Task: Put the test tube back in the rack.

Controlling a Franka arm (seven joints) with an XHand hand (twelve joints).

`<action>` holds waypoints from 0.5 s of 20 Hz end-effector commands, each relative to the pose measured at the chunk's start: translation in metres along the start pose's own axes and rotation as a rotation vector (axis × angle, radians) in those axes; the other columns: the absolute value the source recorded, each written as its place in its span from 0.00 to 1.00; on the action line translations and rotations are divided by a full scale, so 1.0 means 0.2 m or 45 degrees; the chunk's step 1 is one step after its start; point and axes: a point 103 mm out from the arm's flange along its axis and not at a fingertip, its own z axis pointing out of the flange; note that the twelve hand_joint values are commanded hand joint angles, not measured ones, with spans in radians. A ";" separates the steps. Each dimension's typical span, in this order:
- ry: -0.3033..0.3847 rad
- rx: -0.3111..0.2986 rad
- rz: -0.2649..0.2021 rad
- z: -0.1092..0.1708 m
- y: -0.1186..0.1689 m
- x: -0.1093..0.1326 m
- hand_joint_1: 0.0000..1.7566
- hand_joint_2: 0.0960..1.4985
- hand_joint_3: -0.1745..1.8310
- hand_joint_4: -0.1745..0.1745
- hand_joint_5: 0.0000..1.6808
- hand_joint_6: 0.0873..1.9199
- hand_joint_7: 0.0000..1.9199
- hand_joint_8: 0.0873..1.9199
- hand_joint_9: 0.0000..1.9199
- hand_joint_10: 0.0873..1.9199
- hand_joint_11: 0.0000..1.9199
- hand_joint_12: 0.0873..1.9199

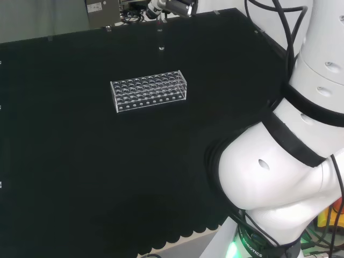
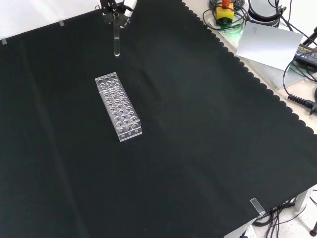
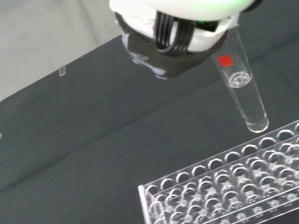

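white arm link (image 1: 279, 177) stood nearest; at twelve o'clock the hand (image 2: 115, 9) pinched the test tube (image 2: 116, 37) upright beyond the rack (image 2: 118, 106). carrying step; next, probably aligning over a hole.

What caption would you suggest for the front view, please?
Hand holds an upright test tube above the black cloth, just beyond the clear rack.

hand (image 2: 115, 7): cut by front view's top | grip: hidden
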 end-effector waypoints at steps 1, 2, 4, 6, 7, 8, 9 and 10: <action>0.075 0.025 0.019 0.04 0.00 -0.01 0.81 0.55 0.15 0.00 0.85 0.06 0.97 0.03 0.74 0.10 0.66 0.41; 0.094 0.025 0.038 0.05 0.00 -0.03 0.81 0.55 0.15 0.00 0.85 0.06 0.97 0.03 0.74 0.10 0.66 0.41; 0.141 0.025 0.082 0.07 0.01 -0.07 0.81 0.55 0.15 0.00 0.85 0.06 0.97 0.03 0.74 0.10 0.66 0.41; 0.167 0.028 0.106 0.09 0.02 -0.10 0.81 0.55 0.15 0.00 0.85 0.06 0.97 0.03 0.74 0.10 0.66 0.41; 0.167 0.031 0.110 0.11 0.03 -0.11 0.81 0.55 0.15 0.00 0.85 0.06 0.97 0.03 0.74 0.10 0.66 0.41; 0.166 0.034 0.112 0.12 0.03 -0.12 0.81 0.55 0.15 0.00 0.85 0.06 0.97 0.03 0.74 0.10 0.66 0.41; 0.165 0.037 0.111 0.14 0.03 -0.12 0.81 0.55 0.15 0.00 0.85 0.06 0.97 0.03 0.74 0.10 0.66 0.41; 0.163 0.040 0.110 0.15 0.03 -0.13 0.81 0.55 0.15 0.00 0.85 0.06 0.97 0.03 0.74 0.10 0.66 0.41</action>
